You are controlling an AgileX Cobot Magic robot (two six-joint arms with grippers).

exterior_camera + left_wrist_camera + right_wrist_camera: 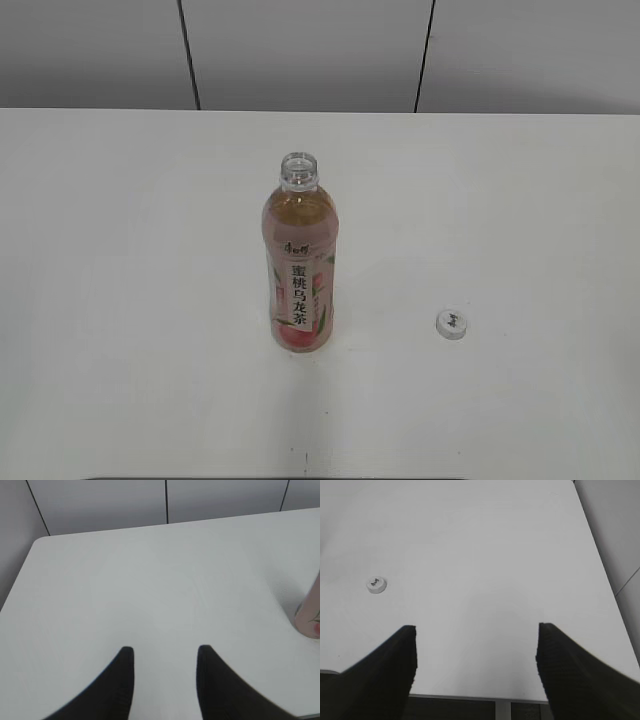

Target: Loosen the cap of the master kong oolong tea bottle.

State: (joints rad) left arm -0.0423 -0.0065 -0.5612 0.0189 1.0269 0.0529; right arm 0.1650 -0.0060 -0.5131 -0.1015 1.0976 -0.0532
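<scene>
The master kong oolong tea bottle (299, 270) stands upright in the middle of the white table (120, 300), its neck open with no cap on it. Its base shows at the right edge of the left wrist view (309, 617). The white cap (452, 324) lies on the table to the right of the bottle, logo up; it also shows in the right wrist view (376, 584). My left gripper (162, 652) is partly open and empty, left of the bottle. My right gripper (476, 630) is open wide and empty, over the table's near edge. Neither gripper shows in the exterior view.
A grey panelled wall (300, 50) runs behind the table. The table's left edge and corner (35, 542) show in the left wrist view, its right edge (600, 565) in the right wrist view.
</scene>
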